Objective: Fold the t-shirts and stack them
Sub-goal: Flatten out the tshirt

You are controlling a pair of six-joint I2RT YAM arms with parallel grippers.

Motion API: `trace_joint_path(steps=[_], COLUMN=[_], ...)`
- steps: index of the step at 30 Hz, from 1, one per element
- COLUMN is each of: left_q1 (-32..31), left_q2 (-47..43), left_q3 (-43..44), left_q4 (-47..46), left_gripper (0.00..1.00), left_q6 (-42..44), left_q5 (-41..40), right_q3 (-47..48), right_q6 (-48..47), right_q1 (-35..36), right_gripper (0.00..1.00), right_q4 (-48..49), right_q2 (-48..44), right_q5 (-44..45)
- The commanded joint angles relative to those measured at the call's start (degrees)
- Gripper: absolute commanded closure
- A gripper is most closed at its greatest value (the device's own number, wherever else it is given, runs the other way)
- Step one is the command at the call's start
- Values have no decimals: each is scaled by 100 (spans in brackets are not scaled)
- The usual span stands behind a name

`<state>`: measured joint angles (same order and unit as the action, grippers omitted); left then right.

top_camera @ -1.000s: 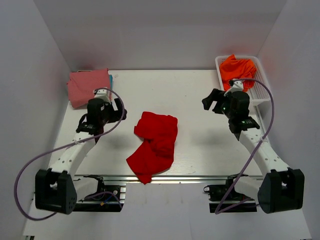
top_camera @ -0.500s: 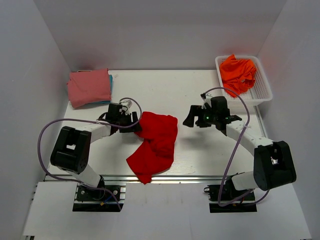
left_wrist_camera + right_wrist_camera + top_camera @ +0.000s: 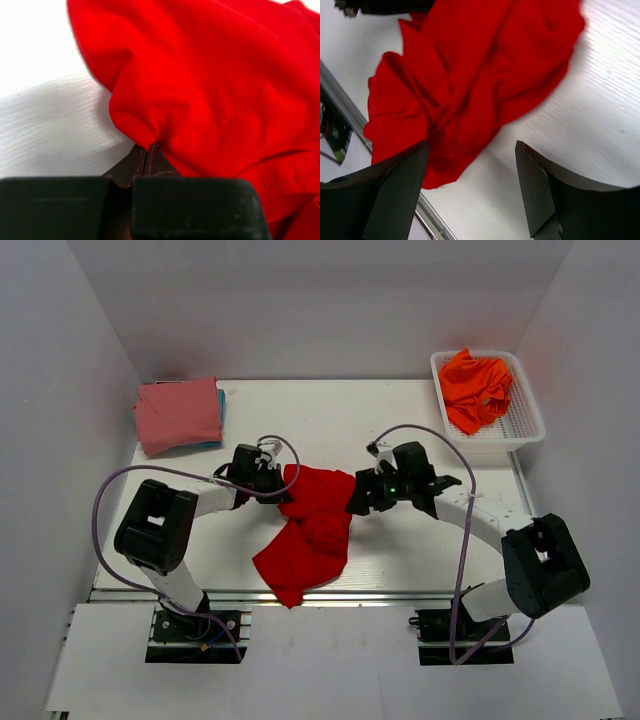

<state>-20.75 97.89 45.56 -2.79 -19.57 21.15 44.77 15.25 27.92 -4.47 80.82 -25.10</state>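
1 red t-shirt (image 3: 310,525) lay crumpled on counter (image 3: 420,550). L gripper (image 3: 146,150): jaws were pressed together, pinching shirt's left edge. R gripper (image 3: 358,502): jaws stood wide apart, empty, at shirt's right edge.

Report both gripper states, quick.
Left gripper: shut, pinching a fold of the red t-shirt.
Right gripper: open, holding nothing, over that shirt's edge.

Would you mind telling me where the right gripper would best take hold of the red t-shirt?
Probably the far right corner of the red t-shirt, approached low from the right. That edge lies nearest the open right gripper, and the left gripper already pinches the opposite edge, so both pulls could spread the crumpled cloth.
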Motion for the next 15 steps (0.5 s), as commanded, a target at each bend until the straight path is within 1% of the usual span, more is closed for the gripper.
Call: trace_joint_path(steps=[1, 2, 3, 7, 9, 10, 12, 13, 14, 15], left_q1=[-34, -34, -34, -34, -34, -34, -34, -34, -34, -34], left_q2=[-445, -507, -560, -867, -946, -947, -1105, -1175, -1175, -1245], left_q3=[85, 85, 85, 15, 14, 14, 14, 14, 14, 14], left_q4=[94, 94, 94, 42, 41, 94, 94, 94, 94, 94], left_gripper=[100, 100, 100, 100, 100, 100, 100, 100, 100, 100], left_q6=[-3, -3, -64, -64, -116, -117, -117, -117, -117, -117], left_q5=[-172, -172, -172, -172, -295, -295, -348, -348, -409, -410], right_q3=[339, 374, 418, 646, 848, 849, 972, 998, 1007, 1068], right_q6=[-399, -487, -540, -610, -610, -619, -619, -619, -584, -610], right_q1=[388, 476, 521, 784, 977, 978, 1119, 1154, 1171, 1215], right_gripper=[25, 23, 19, 19, 26, 27, 41, 41, 68, 83], right_q4=[69, 86, 95, 8, -71, -72, -247, -300, -352, -449], right_q2=[31, 22, 22, 337, 539, 601, 795, 821, 874, 901], right_q5=[-390, -321, -276, -179, -162, -162, 23, 119, 146, 155])
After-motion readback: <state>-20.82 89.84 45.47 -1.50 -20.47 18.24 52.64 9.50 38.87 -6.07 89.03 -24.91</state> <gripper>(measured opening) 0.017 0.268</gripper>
